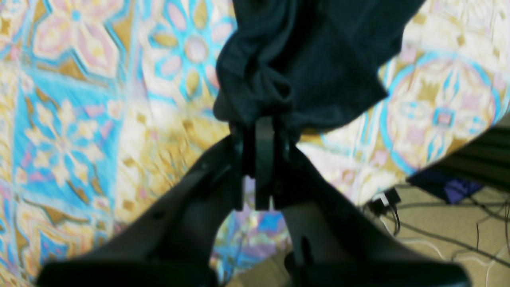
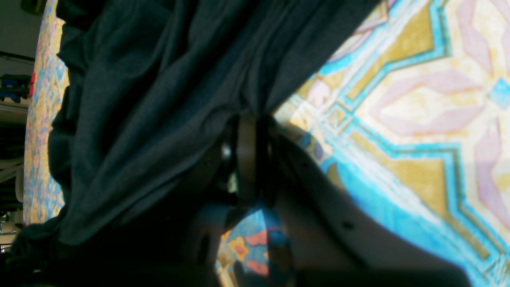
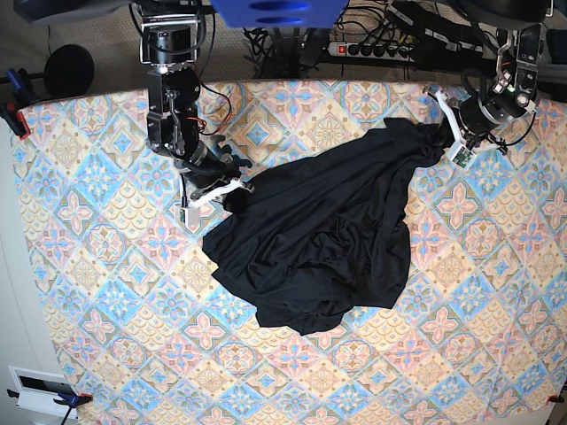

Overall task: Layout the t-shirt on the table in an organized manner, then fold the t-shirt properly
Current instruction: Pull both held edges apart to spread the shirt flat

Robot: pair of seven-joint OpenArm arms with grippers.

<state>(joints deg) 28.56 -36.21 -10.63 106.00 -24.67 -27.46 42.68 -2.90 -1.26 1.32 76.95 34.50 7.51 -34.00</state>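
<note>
The black t-shirt (image 3: 337, 221) lies crumpled and stretched diagonally across the middle of the patterned table (image 3: 106, 292). My left gripper (image 3: 446, 135) at the far right is shut on a bunched corner of the cloth. In its wrist view the left gripper (image 1: 263, 119) pinches gathered t-shirt fabric (image 1: 303, 59) above the table (image 1: 79, 119). My right gripper (image 3: 235, 193) at the left is shut on the shirt's other end. Seen from the right wrist, that gripper (image 2: 249, 119) clamps draped t-shirt folds (image 2: 151, 99) just over the table (image 2: 418, 119).
A power strip with cables (image 3: 372, 46) lies past the table's left edge. Clamps (image 3: 11, 115) hold the cloth at the left edge. The floor with loose cables (image 1: 458, 231) shows past the table edge close to the left gripper.
</note>
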